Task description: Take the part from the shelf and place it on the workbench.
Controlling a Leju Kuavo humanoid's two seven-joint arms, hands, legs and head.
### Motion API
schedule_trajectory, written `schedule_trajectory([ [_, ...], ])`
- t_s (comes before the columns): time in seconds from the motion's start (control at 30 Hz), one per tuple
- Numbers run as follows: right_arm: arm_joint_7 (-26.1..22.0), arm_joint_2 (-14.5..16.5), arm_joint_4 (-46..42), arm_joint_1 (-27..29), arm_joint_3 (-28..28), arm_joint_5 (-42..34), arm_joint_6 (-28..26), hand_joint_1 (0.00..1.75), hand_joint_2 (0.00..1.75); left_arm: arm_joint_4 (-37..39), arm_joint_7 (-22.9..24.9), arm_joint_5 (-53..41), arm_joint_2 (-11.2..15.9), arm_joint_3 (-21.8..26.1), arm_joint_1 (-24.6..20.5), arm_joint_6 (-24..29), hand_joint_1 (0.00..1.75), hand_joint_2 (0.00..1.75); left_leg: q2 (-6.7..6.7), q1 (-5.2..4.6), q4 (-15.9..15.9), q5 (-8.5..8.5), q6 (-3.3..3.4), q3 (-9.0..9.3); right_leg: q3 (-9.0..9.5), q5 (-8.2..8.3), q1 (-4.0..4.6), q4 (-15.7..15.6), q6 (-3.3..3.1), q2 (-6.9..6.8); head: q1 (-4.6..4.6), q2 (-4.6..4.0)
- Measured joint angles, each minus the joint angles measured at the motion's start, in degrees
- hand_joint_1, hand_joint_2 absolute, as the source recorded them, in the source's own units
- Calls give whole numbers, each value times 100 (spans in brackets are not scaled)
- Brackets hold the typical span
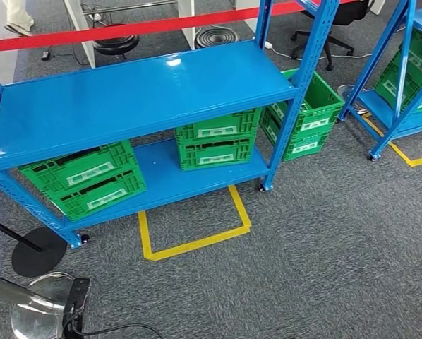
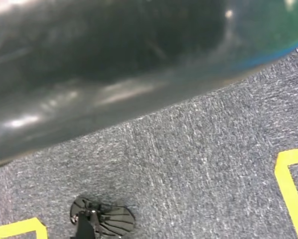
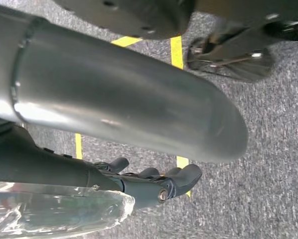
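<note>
The part is wrapped in a clear, shiny plastic bag. In the right wrist view it lies against my right hand, whose dark fingers stretch along it above grey carpet; the hand appears to hold it. A stand's metal base glints at the lower left corner of the head view, beside a silver arm and a black piece with a cable. The blue shelf stands ahead at an angle, its top board bare. A dark blurred mass covers the upper part of the left wrist view.
Green crates sit on the lower board, another behind the right post. A yellow tape square marks the carpet in front. A barrier post's black base is at the left, and a second blue shelf at the right.
</note>
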Motion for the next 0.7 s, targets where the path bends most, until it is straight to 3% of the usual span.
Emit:
schedule_trajectory([
  [0.1, -1, 0, 2, 8, 2, -1, 3, 0, 0, 0, -6, 0, -1, 22, 0, -6, 0, 0, -5, 22, 6, -212, -87, 246, 180, 764, -27, -995, 14, -34, 26, 0],
  [0.17, 2, 0, 3, 5, 2, -2, 8, 0, 0, 0, -12, -2, 5, 32, -11, -11, 0, 0, -4, 5, -20, -291, -160, 299, 240, 1023, -28, -1313, -75, -43, 44, 0],
  [0.23, 5, 0, 3, 7, 1, -1, 10, 0, 0, 0, -19, -4, 7, 38, -21, -13, 0, 0, -3, -4, -55, -294, -217, 336, 287, 987, -25, -1340, -193, -20, 36, 0],
  [0.3, 2, 0, 2, 16, 0, 0, 8, 0, 0, 0, -24, -6, -3, 40, -34, -14, 0, 0, -2, -4, 215, -243, -248, 224, 383, 958, -37, -1389, -259, -9, 23, 0],
  [0.37, -1, 0, 2, 14, 1, 0, 8, 0, 0, 0, -25, -6, -13, 41, -45, -15, 0, 0, -1, -15, 916, -352, -254, -188, 515, 903, -35, -1456, -313, -2, 10, 0],
  [0.43, 1, 0, 2, 21, 1, -1, 8, 0, 0, 0, -25, -6, -14, 45, -30, -15, 0, 0, -2, -35, 1533, -704, -250, -651, 654, 816, -22, -1502, -346, 14, 7, 0],
  [0.47, 3, 0, 2, 27, 1, -1, 8, 0, 0, 0, -25, -6, -14, 46, -19, -15, 0, 0, -2, -41, 1635, -826, -246, -799, 732, 764, -15, -1512, -354, 28, 7, 0],
  [0.5, 4, 0, 2, 31, 1, -1, 8, 0, 0, 0, -25, -6, -15, 46, -11, -15, 0, 0, -2, -45, 1564, -815, -239, -866, 814, 708, -10, -1516, -355, 42, 7, 0],
  [0.53, 4, 0, 2, 29, 1, 0, 9, 0, 0, 0, -25, -6, -15, 47, -8, -15, 0, 0, -2, -49, 1344, -648, -224, -864, 899, 651, -6, -1517, -352, 53, 6, 0],
  [0.63, 4, 1, 3, 11, 1, -1, 10, 0, 0, 3, -25, -6, -11, 50, 0, -15, 0, 0, 1, -88, 354, 231, -143, -752, 1061, 472, 8, -1523, -299, 81, -1, 0],
  [0.67, 5, 1, 3, 6, 1, -1, 12, 0, 0, 4, -25, -6, -10, 51, 5, -14, 0, 0, -1, -102, 141, 382, -120, -735, 1099, 427, 15, -1538, -264, 91, 0, 0],
  [0.7, 5, 1, 3, 0, 0, -1, 13, 0, 0, 4, -25, -7, -9, 52, 5, -14, 0, 0, -2, -110, 29, 413, -100, -728, 1160, 408, 25, -1544, -224, 100, 0, 0],
])
